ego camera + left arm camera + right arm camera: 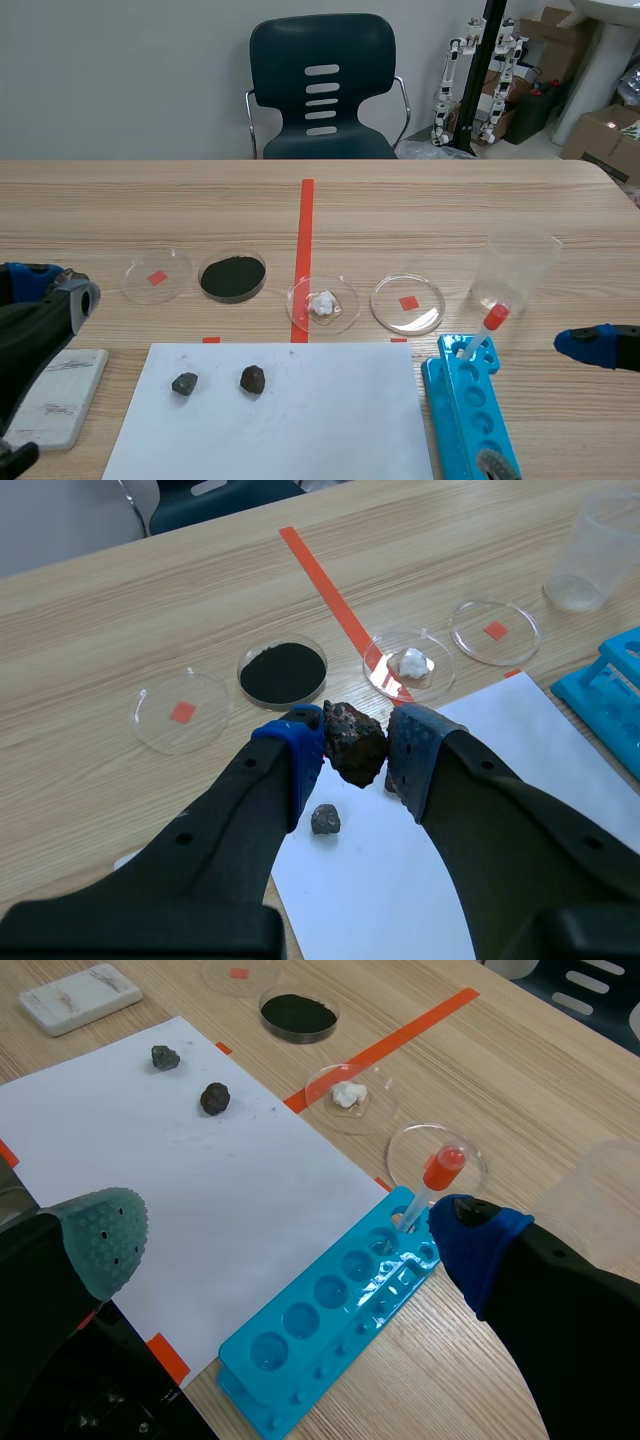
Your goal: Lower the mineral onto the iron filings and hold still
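My left gripper [355,755] is shut on a dark reddish-brown mineral [352,742], pinched between its blue pads and held above the table. Ahead of it and to the right lies the petri dish of black iron filings [283,672], some way off. In the scene view that dish [232,276] sits left of the tape line, while the left gripper [45,290] stays at the far left edge. The right gripper [290,1245] stands open over the paper's corner and the blue tray, holding nothing.
Two small rocks, grey [183,383] and dark [252,379], lie on the white paper [300,420]. Along the row are an empty dish [157,277], a dish with a white lump [322,304], another dish [407,302] and a plastic cup [515,268]. A blue tray [470,420] holds a dropper [488,328]. A white block [60,395] lies at left.
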Robot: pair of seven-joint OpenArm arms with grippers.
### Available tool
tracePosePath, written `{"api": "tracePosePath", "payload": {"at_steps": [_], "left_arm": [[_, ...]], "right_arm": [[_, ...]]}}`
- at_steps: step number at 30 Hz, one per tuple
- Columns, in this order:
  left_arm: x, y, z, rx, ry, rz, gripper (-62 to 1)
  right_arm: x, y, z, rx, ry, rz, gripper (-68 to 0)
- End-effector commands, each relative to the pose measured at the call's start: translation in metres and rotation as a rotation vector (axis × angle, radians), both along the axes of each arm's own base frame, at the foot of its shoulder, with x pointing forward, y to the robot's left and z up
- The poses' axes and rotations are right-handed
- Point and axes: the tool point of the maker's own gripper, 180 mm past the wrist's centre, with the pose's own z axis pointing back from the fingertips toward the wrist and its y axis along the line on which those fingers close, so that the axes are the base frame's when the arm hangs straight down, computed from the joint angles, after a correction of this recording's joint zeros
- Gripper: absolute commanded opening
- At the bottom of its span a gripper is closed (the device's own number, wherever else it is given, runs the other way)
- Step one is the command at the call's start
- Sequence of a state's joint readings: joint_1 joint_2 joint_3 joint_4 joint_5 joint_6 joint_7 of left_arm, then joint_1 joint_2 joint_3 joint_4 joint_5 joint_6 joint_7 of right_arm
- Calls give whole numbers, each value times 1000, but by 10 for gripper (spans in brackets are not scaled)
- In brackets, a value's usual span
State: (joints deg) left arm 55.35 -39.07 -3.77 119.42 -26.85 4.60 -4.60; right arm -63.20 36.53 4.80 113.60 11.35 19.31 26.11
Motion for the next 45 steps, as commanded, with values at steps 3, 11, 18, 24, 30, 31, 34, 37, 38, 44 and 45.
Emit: {"api": "tracePosePath", "payload": {"at_steps": [3,11,18,24,30,31,34,37,38,44,45], "left_arm": [[2,-5,9,-25,-30,-2,-460],[2,-5,9,-25,-30,-2,-460],[2,-5,9,-25,-30,-2,-460],[2,-4,9,-25,-30,-2,-460],[12,-2,2,-17,2,26,-460],[17,0,-1,-9,12,36,-460],[33,6,-11,2,46,81,-460],[49,10,-21,0,88,126,-460],[54,12,-24,-1,99,141,-460],[91,23,-38,-23,142,223,-460],[97,24,-42,-21,163,232,-460]], "right_arm": [[3,2,5,17,-17,-1,-88],[3,2,5,17,-17,-1,-88],[3,2,5,17,-17,-1,-88],[3,2,5,17,-17,-1,-88],[3,2,5,17,-17,-1,-88],[3,2,5,17,-17,-1,-88],[3,2,5,17,-17,-1,-88],[3,2,5,17,-17,-1,-88],[3,2,5,17,-17,-1,-88],[3,2,5,17,-17,-1,-88],[3,2,5,17,-17,-1,-88]]}}
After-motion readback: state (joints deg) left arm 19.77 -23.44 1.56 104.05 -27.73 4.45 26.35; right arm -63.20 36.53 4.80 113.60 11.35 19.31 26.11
